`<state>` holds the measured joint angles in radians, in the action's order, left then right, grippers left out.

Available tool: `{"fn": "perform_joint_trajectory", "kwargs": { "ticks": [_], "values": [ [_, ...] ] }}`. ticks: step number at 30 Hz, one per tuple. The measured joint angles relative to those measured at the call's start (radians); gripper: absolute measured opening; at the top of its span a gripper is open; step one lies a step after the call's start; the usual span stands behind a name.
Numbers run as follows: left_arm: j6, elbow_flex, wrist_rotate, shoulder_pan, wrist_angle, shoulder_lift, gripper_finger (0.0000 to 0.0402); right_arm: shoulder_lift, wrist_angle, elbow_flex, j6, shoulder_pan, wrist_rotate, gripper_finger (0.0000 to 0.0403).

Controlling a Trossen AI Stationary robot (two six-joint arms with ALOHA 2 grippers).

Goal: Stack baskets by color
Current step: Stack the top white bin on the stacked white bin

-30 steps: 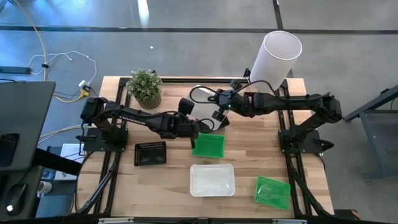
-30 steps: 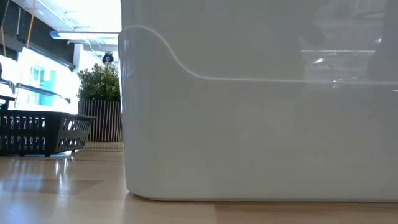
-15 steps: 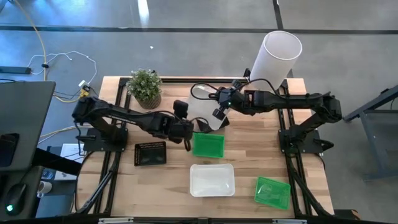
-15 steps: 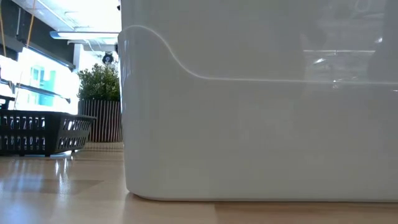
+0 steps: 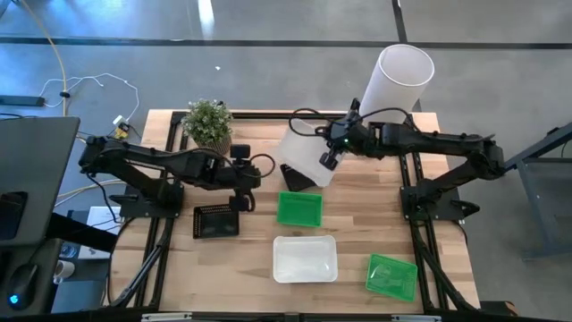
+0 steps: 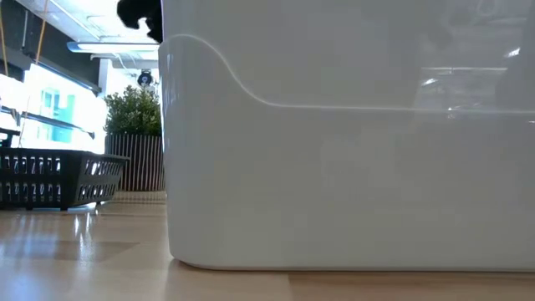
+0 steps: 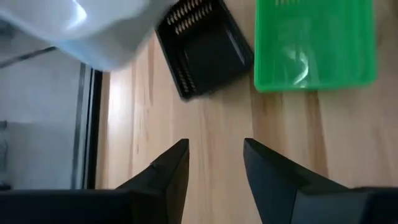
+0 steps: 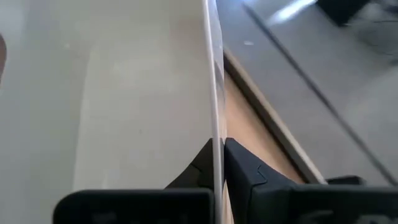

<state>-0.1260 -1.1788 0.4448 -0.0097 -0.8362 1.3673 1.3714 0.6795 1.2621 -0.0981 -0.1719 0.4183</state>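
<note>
Two fingers pinched on one thin wall — that's how I have the right gripper (image 5: 332, 154) holding a white basket (image 5: 304, 154), its rim clamped edge-on between the pads. The grip on the rim leaves the basket hanging tilted off the fingertips, clear of the table (image 5: 241, 259), which I judge is what a drop onto another white one needs. Partly under the hanging basket a black basket (image 5: 293, 176) peeks out on the table. Just past that, towards the near edge, lies a green basket (image 5: 298, 208); beyond it sits a second white basket (image 5: 305, 258), my likely target, since it's the same colour and open side up. A second green basket (image 5: 391, 275) lies well off at the near right corner.

My left gripper (image 7: 211, 163) hangs empty, fingers spread, over bare wood. Ahead of it are the half-hidden black basket and the first green one; close beside it sits another black basket (image 5: 216, 220). I'd guess that's what it goes for, the colours still being scattered.

Farther back stand a plant (image 5: 208, 125) and a tall white cylinder (image 5: 397, 82) — neither is part of the job.
</note>
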Motion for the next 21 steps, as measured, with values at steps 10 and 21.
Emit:
{"fn": "perform_joint_trajectory", "kwargs": {
  "ticks": [10,21],
  "values": [
    [0.075,0.039,-0.066,0.0,-0.006,-0.108,0.0137,-0.069,0.031,0.0,-0.035,0.01,-0.428,0.0],
    [0.114,0.038,-0.173,0.0,0.013,-0.149,0.0136,0.048,0.042,-0.001,-0.036,0.143,-0.657,0.0]
  ]
}}
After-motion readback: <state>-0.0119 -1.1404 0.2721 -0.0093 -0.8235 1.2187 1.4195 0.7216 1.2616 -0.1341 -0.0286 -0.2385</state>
